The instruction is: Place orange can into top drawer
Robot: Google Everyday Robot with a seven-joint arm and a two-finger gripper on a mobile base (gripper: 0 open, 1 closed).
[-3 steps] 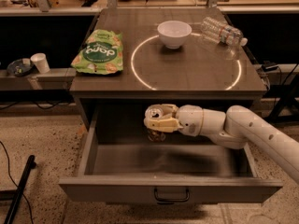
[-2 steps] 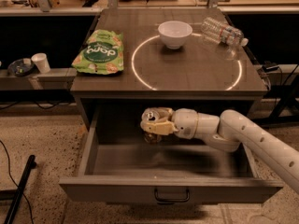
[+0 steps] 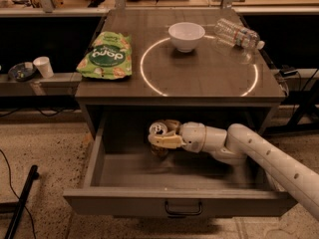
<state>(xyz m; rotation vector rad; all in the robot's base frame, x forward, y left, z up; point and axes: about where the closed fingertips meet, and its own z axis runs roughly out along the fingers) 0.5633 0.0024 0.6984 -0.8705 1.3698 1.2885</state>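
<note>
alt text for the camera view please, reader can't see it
The robot's claw holds the orange can upright inside the open top drawer, its arm reaching in from the picture's right. On the cabinet top above sit a green snack bag, a white bowl and a clear bottle on its side.

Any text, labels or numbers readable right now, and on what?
On the bag: large white lettering, too blurred to read.
On the bottle: label unreadable.
On the can, held by the gripper over the drawer: nothing readable.
</note>
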